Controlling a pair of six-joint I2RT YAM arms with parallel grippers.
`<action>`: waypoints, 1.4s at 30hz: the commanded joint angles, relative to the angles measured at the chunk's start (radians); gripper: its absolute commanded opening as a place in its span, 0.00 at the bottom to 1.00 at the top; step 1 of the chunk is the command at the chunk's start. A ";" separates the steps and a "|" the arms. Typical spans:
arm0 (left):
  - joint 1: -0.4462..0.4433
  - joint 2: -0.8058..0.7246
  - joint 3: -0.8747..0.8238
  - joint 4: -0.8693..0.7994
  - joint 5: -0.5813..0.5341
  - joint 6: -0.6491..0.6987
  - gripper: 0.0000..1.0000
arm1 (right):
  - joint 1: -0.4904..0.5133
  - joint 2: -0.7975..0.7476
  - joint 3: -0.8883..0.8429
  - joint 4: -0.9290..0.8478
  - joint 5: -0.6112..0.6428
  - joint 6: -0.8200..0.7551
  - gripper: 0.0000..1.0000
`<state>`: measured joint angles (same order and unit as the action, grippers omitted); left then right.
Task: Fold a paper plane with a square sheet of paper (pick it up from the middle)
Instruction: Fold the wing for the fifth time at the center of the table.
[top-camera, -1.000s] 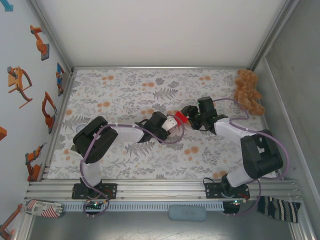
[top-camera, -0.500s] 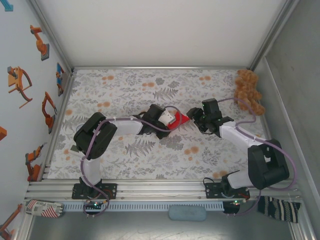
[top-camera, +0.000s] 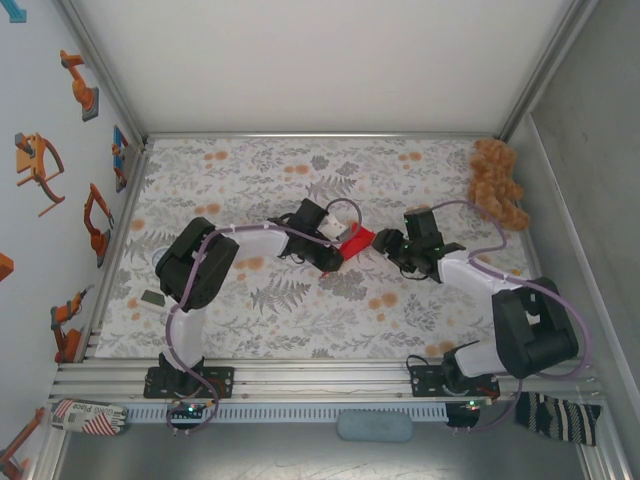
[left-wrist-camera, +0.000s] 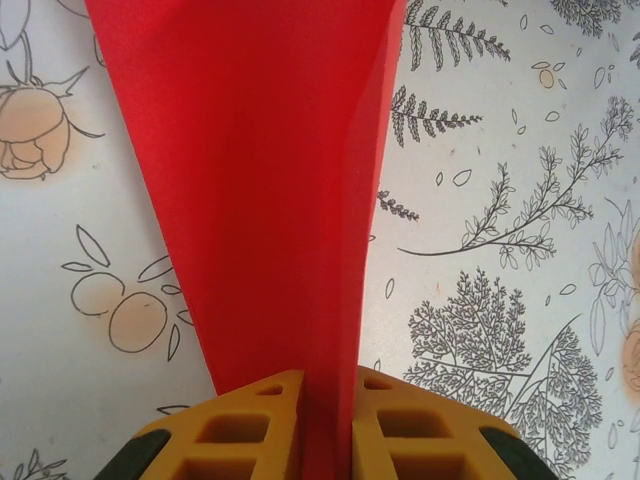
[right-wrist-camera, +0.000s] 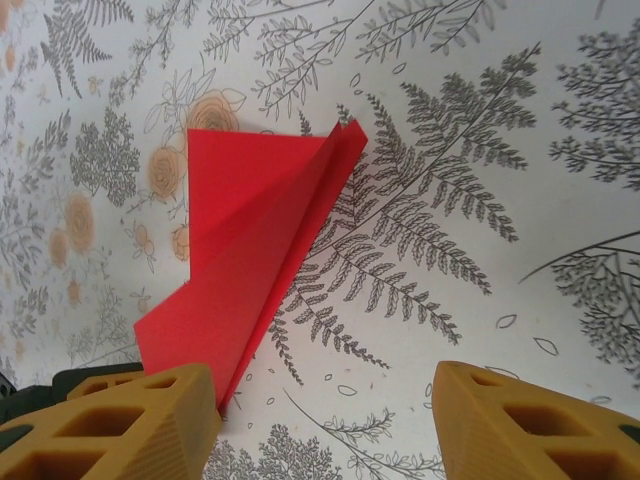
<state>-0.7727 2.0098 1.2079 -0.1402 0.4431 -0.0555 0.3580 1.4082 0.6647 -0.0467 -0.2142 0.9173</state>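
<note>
Floral tablecloth (top-camera: 250, 180), white back wall (top-camera: 320, 60), orange robot stickers (top-camera: 40, 165) on left wall (top-camera: 30, 105).

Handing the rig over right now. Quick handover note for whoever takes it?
Left gripper: shut on the folded red paper, pinching one end of it.
Right gripper: open, holding nothing, beside the paper; one of its fingers sits at the paper's near corner, contact unclear.
Paper: mid-table, between the two grippers.
Done: sheet gripped and folded into a layered, tapering shape with creases.
Left: probably the last folds, then set the plane down and release.
</note>
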 joint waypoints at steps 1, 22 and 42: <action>0.011 0.034 0.023 -0.070 0.065 -0.054 0.18 | 0.020 0.038 0.003 0.046 -0.025 -0.052 0.57; 0.046 0.131 0.159 -0.256 0.143 -0.134 0.17 | 0.093 0.263 0.187 0.005 -0.098 -0.174 0.57; 0.058 0.146 0.182 -0.269 0.161 -0.174 0.18 | 0.095 0.366 0.245 -0.058 -0.042 -0.165 0.58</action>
<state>-0.7185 2.1223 1.3804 -0.3450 0.6125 -0.2173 0.4477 1.7344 0.8936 -0.0853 -0.2913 0.7547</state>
